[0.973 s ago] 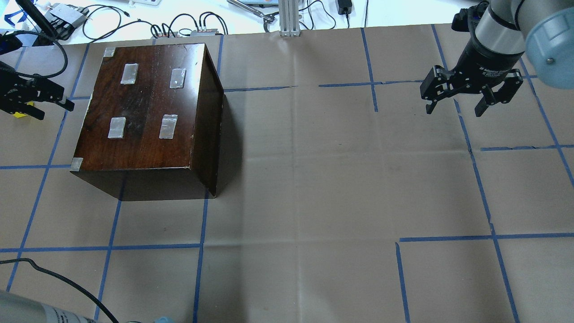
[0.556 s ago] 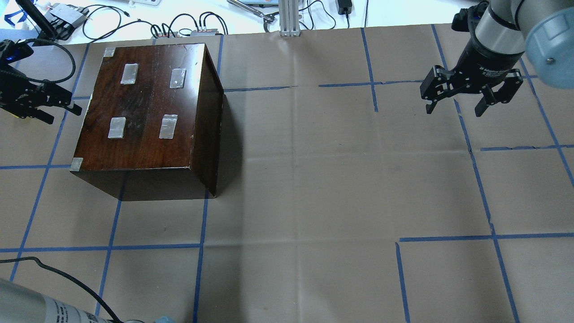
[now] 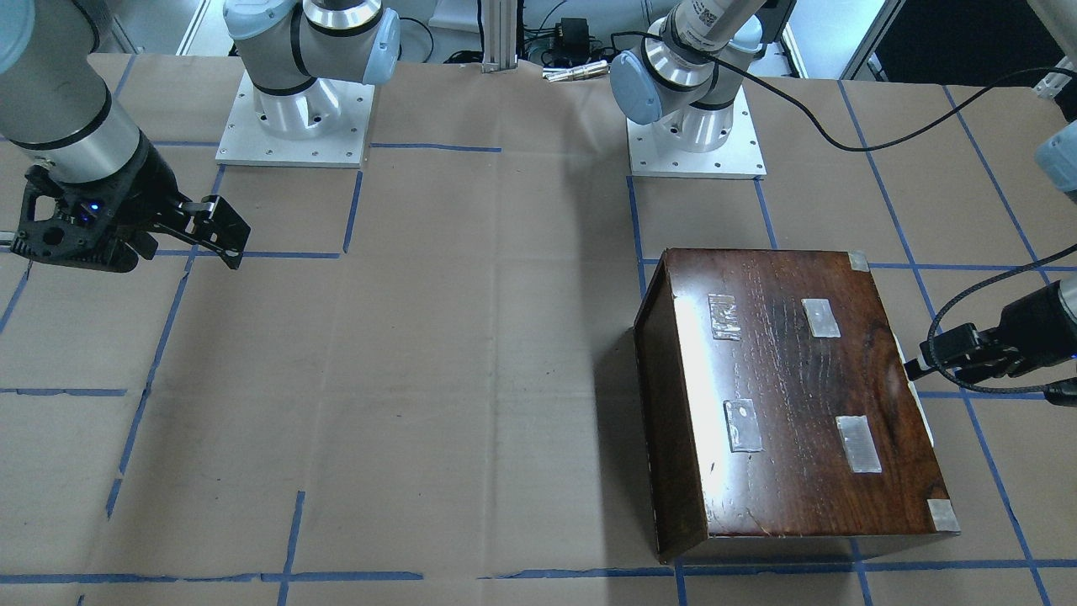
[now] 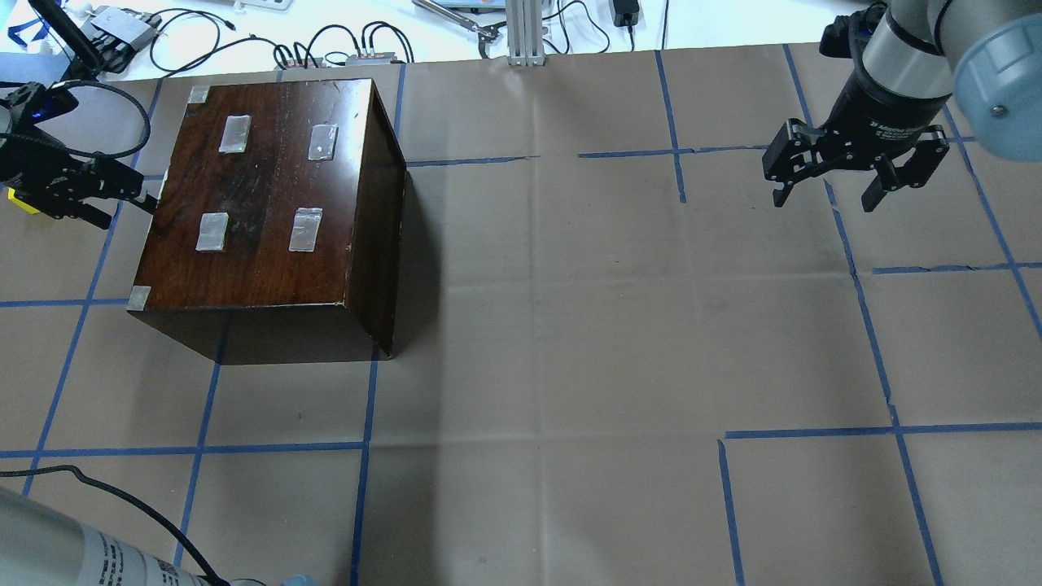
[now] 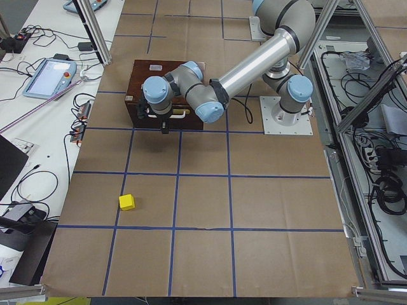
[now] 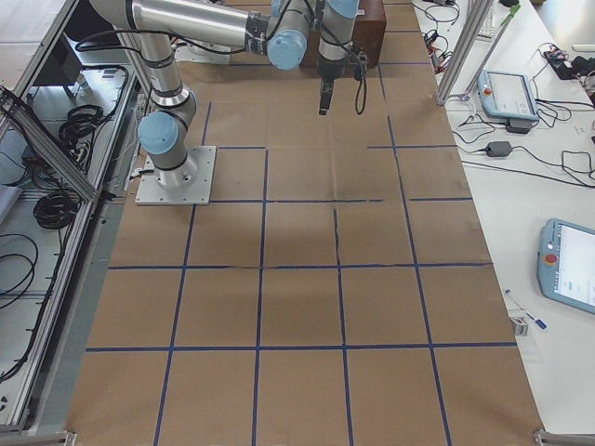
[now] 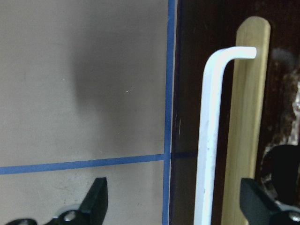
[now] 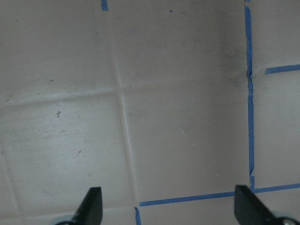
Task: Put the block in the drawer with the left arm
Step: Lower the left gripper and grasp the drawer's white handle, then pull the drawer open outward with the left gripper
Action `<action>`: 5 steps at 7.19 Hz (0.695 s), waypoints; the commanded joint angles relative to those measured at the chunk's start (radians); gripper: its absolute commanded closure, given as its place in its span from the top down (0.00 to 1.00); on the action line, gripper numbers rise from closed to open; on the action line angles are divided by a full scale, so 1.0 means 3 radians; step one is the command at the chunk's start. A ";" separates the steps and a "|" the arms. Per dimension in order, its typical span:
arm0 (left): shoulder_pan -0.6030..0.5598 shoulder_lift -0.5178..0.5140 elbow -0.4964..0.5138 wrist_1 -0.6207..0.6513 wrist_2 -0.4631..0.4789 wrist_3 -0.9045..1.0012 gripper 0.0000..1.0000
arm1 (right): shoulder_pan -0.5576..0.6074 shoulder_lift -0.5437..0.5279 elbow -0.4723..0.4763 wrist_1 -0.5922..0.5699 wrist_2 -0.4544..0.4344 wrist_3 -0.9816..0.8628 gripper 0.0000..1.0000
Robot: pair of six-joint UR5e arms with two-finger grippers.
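Both tools stand open and empty. Left tool (image 7: 173, 199) faces the dark box's (image 4: 269, 195) white handle (image 7: 208, 140). Block (image 5: 127, 202) lies on the bench (image 4: 570, 366), apart from the box. Right tool (image 4: 826, 198) hovers over bare bench paper.

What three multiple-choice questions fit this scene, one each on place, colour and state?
1. Where is the block? A on the table, apart from the box; B on the box top; C in the left hand.
2. What colour are the tape lines? A red; B blue; C green.
3. The left hand is: A shut on the block; B shut, empty; C open by the white handle.
A: it lies alone on the paper. B: the grid is blue. C: the wrist view shows it spread wide.
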 commanded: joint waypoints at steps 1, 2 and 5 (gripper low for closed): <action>-0.0006 -0.0034 0.0001 0.0031 0.0000 -0.0003 0.98 | 0.0000 0.0000 0.0002 0.0000 -0.0001 0.0000 1.00; -0.0006 -0.0064 -0.0004 0.0082 0.0000 -0.0003 0.98 | 0.0000 0.0000 0.0002 0.0000 -0.0001 0.0000 1.00; -0.0021 -0.0146 -0.0030 0.0174 -0.0005 -0.0003 0.98 | 0.0000 0.0000 0.0002 0.0000 -0.0001 0.0000 1.00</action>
